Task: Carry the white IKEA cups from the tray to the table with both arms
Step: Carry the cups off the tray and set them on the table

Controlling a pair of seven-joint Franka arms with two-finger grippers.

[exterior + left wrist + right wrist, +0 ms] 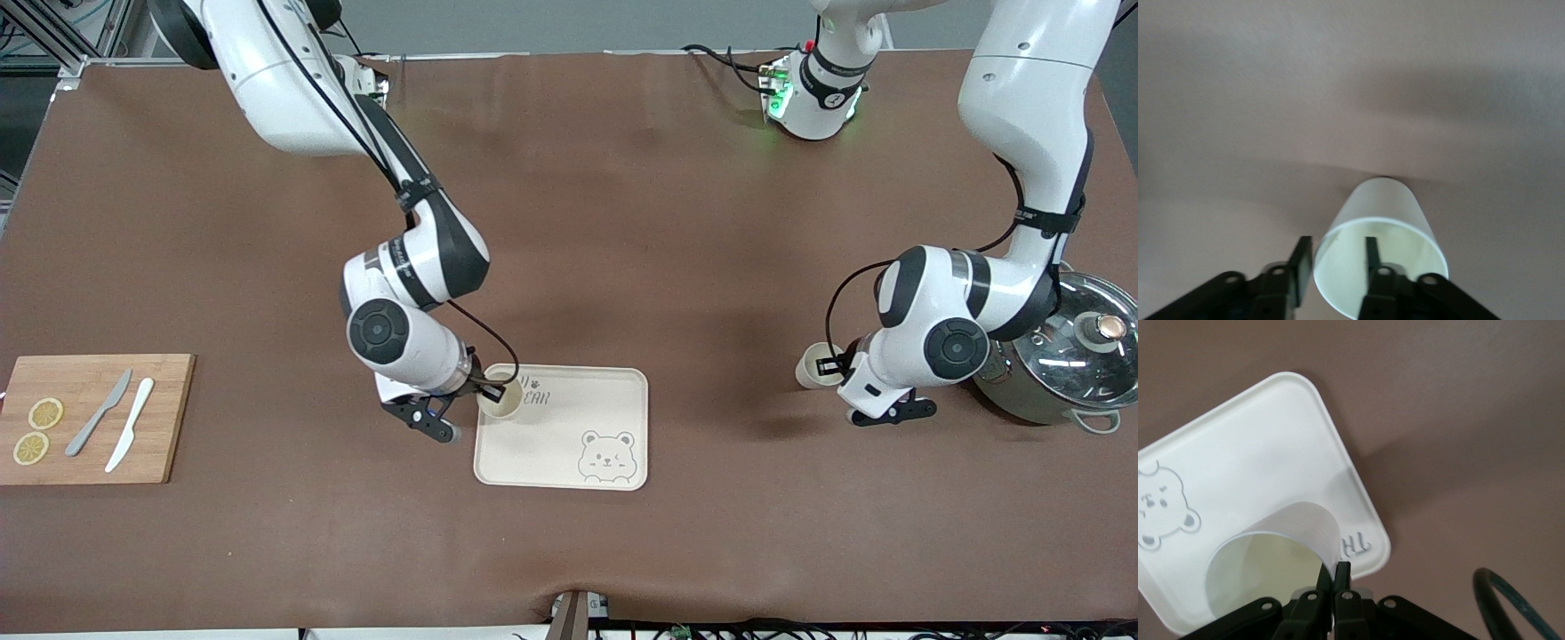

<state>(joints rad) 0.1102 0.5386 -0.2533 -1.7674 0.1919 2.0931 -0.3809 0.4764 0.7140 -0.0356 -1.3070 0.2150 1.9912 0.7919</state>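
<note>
Now our right gripper (1333, 577) pinches the rim wall of one small cream-white tapered cup (1275, 543) above the cream bear-face tray (1251, 447). Our left gripper (1335, 257), jaws spread, straddles the other cup's (1395, 207) wall on the brown table (622, 222). Both look light, stiff, slippery; the rim suits best.

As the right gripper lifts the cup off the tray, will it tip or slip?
The cup looks light and stiff. The right gripper pinches only one thin wall, so it may tilt. Its smooth surface could slip.

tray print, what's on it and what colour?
Cream tray with a grey cartoon bear face and grey lettering near the cup. Front view shows it best.
</note>
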